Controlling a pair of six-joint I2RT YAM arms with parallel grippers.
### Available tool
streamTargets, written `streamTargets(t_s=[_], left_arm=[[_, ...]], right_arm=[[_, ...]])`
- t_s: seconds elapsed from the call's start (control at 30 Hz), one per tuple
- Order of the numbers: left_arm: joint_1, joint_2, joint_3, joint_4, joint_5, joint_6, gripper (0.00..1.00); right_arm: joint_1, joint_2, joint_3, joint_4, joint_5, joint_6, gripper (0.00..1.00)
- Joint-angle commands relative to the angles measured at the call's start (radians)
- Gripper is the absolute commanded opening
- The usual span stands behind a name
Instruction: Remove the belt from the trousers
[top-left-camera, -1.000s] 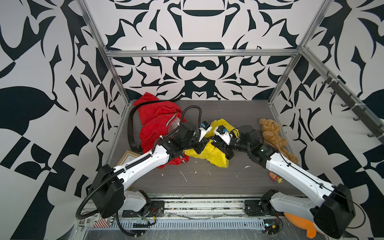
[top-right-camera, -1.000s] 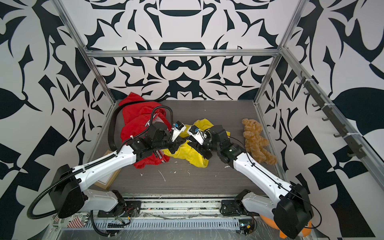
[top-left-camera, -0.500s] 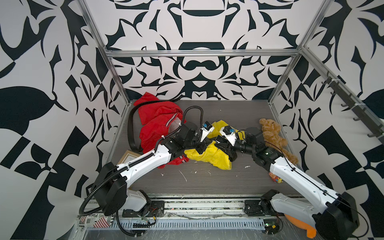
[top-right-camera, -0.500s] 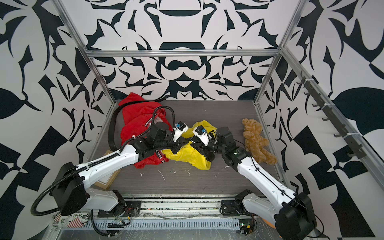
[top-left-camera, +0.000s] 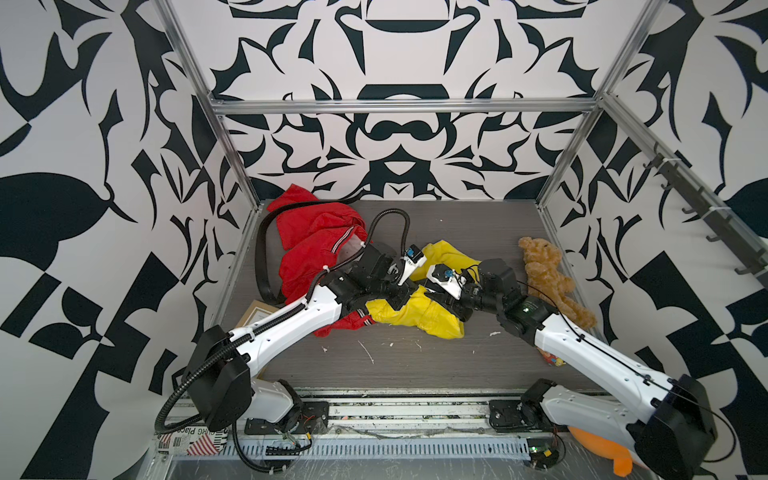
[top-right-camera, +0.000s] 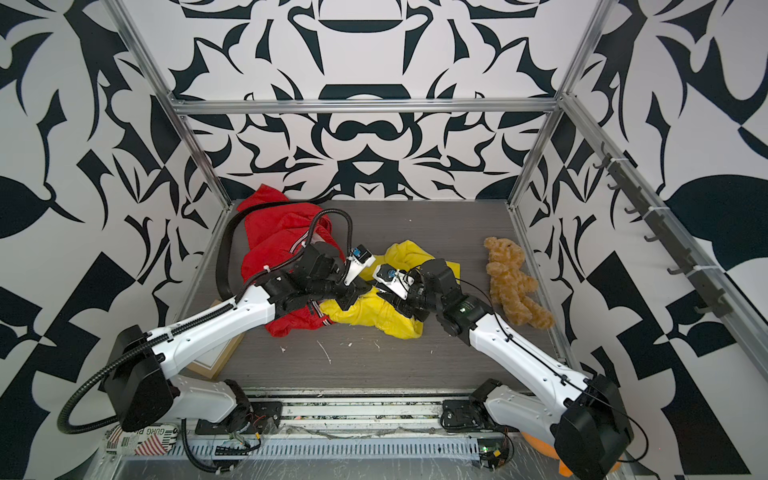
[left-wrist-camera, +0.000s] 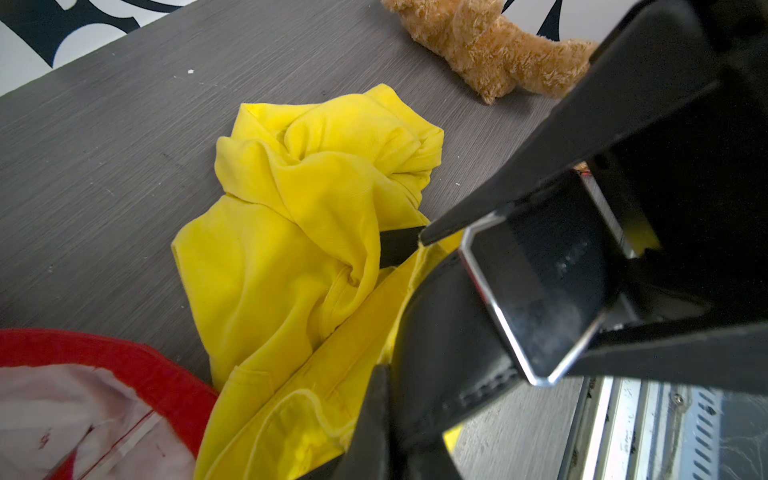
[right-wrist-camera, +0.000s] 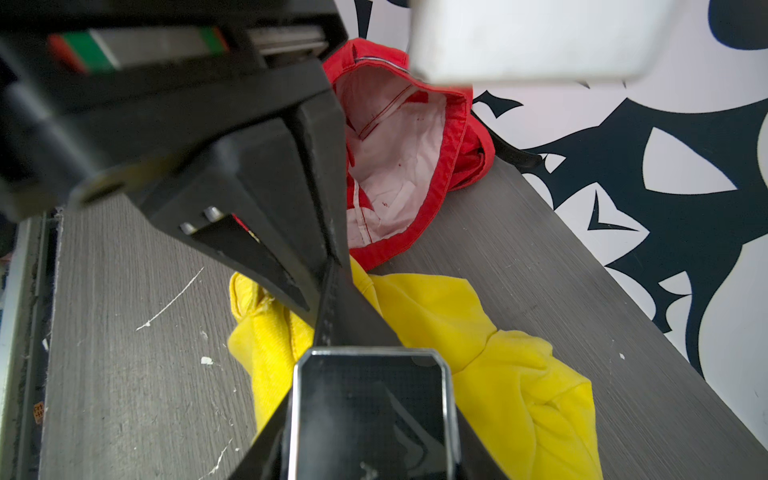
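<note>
Belt (right-wrist-camera: 337, 309) black, stitched; buckle (right-wrist-camera: 370, 415) rectangular, glossy

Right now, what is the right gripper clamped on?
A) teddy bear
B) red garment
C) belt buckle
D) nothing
C: in the right wrist view the belt buckle sits gripped between the fingers of the right gripper, with the yellow trousers lying behind it.

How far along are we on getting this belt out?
Done: the buckle looks free, lifted off the yellow trousers. In hand: right gripper holds the buckle, left gripper pinches the strap just behind it. Left: the strap runs on into the bunched fabric and needs pulling out.
</note>
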Motion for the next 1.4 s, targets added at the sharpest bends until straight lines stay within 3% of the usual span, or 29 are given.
streamTargets(t_s=[0.0, 0.13, 0.33, 0.8, 1.0, 1.23, 1.37], left_arm=[[0.022, -0.018, 0.034, -0.076, -0.046, -0.007, 0.00], [0.022, -0.020, 0.041, -0.075, -0.044, -0.007, 0.00], [0.022, -0.026, 0.047, -0.075, -0.045, -0.005, 0.00], [0.022, -0.036, 0.062, -0.078, -0.021, -0.015, 0.00], [0.021, -0.037, 0.063, -0.076, -0.015, -0.017, 0.00], [0.024, -0.032, 0.016, -0.072, -0.053, -0.012, 0.00], [0.034, -0.018, -0.023, -0.070, -0.089, -0.025, 0.00]], right_arm=[[0.021, -0.009, 0.075, 0.002, 0.007, -0.060, 0.48], [0.037, 0.005, 0.091, -0.020, 0.006, -0.076, 0.56], [0.045, 0.009, 0.096, -0.024, 0.014, -0.078, 0.59], [0.051, 0.080, 0.097, 0.071, 0.037, -0.049, 0.54], [0.052, 0.086, 0.093, 0.102, 0.028, -0.028, 0.37], [0.014, 0.050, 0.084, 0.110, 0.012, 0.055, 0.03], [-0.056, 0.009, 0.068, 0.107, -0.036, 0.143, 0.00]])
